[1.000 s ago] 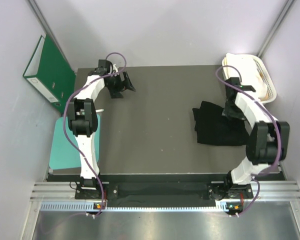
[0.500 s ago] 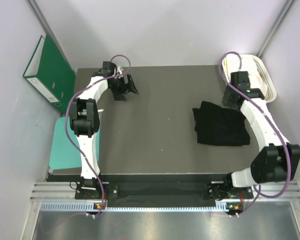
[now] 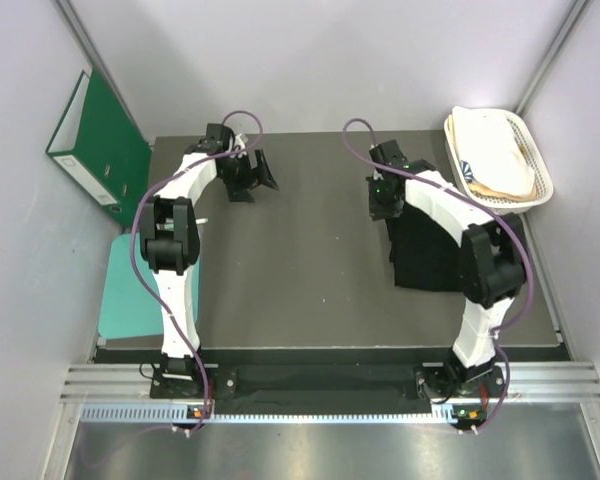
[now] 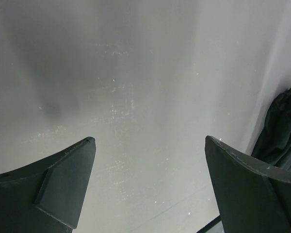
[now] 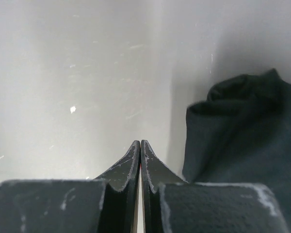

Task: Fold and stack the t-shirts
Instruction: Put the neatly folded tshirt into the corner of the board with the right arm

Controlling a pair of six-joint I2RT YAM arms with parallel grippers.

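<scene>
- Green binder (image 3: 95,140): upright, leaning on L wall, off bench's far-L corner; white spine label.
- Teal mat (image 3: 125,300): flat, along L edge of bench.
- White plastic basket (image 3: 533,141): far-R corner, w/ cream-white cloth (image 3: 495,165) inside.
- Bench (image 3: 310,250): dark grey top.
- Alu rail (image 3: 110,383): along near edge.

Pale walls (image 3: 310,60) enclose a dark grey table (image 3: 310,270), with a green binder (image 3: 95,145) leaning far left, a teal mat (image 3: 125,300) below it and a white basket (image 3: 541,160) far right.
</scene>
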